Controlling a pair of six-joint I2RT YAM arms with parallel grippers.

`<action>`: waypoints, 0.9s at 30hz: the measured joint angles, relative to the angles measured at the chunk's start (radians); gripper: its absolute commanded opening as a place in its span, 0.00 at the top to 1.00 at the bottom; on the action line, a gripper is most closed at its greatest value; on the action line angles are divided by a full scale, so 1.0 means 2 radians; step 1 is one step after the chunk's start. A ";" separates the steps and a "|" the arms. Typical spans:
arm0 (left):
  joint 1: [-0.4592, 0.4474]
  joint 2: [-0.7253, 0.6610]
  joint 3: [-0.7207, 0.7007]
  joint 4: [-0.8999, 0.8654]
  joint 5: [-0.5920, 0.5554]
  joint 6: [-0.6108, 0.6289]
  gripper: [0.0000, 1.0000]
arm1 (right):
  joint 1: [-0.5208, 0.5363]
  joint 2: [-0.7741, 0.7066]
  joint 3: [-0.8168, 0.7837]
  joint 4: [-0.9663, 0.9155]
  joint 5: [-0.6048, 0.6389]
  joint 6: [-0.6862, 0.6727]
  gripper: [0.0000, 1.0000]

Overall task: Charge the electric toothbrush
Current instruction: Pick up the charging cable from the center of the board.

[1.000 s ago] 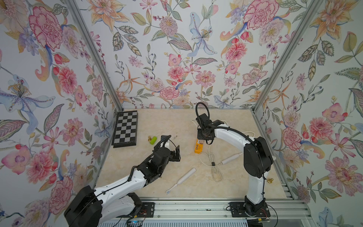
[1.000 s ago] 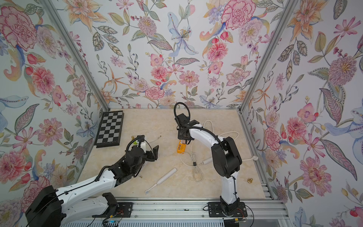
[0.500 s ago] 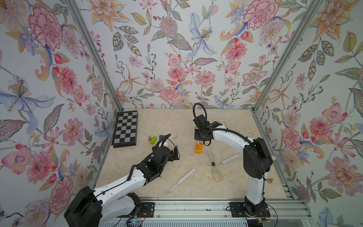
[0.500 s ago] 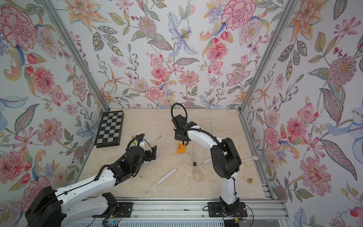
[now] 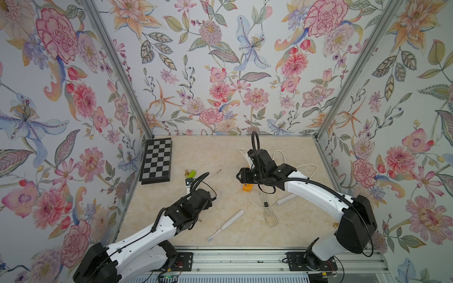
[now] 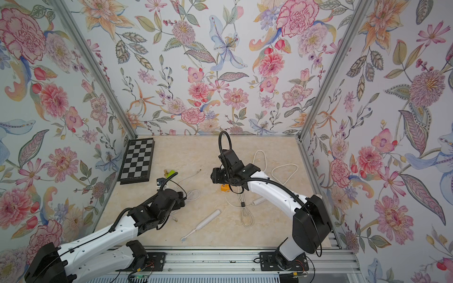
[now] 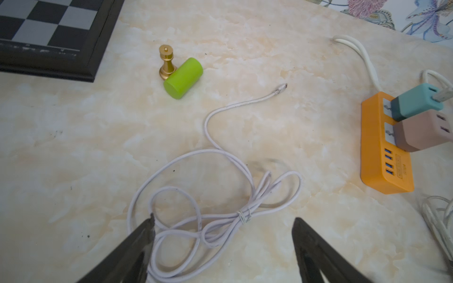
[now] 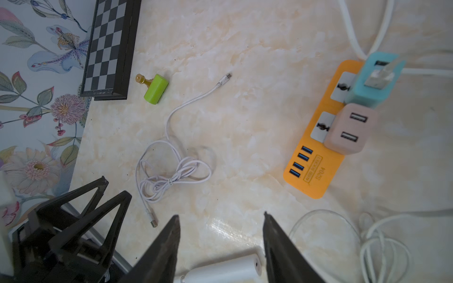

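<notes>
The white electric toothbrush (image 5: pixel 226 224) (image 6: pixel 201 225) lies flat near the table's front, brush head toward the front edge. Its butt end (image 8: pixel 220 270) shows on the table below my right gripper (image 8: pixel 220 215) (image 5: pixel 241 175), which is open, holds nothing and hovers left of the orange power strip (image 5: pixel 247 187) (image 8: pixel 316 156) (image 7: pixel 382 156). A teal adapter (image 8: pixel 375 80) with a grey plug in it and a pink adapter (image 8: pixel 348 129) sit in the strip. My left gripper (image 7: pixel 224 218) (image 5: pixel 208 199) (image 8: pixel 116 186) is open over a thin white cable coil (image 7: pixel 208 220) (image 8: pixel 169 176), not gripping it.
A chessboard (image 5: pixel 157 160) lies flat by the left wall, with a gold chess piece (image 7: pixel 166 61) and a green cylinder (image 7: pixel 182 78) beside it. A second white cable bundle (image 5: pixel 269 210) and a white stick-shaped device (image 5: pixel 285 199) lie right of the toothbrush. The strip's thick cord (image 5: pixel 294 166) loops behind.
My right gripper's jaws have gone from shut to open, and it has shifted a little left of the power strip. The left gripper has drawn back slightly and narrowed a little.
</notes>
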 measured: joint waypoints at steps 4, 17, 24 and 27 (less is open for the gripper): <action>0.000 -0.004 -0.032 -0.034 0.000 -0.056 0.24 | 0.004 -0.004 -0.043 0.017 -0.031 0.001 0.41; 0.000 0.058 -0.064 -0.015 0.034 -0.127 0.47 | 0.002 -0.038 -0.067 0.042 -0.066 0.000 0.38; -0.006 0.053 -0.071 -0.008 0.038 -0.146 0.58 | -0.005 -0.038 -0.068 0.044 -0.073 -0.003 0.38; -0.011 0.048 -0.073 -0.008 0.040 -0.152 0.63 | -0.007 -0.038 -0.070 0.045 -0.073 -0.005 0.38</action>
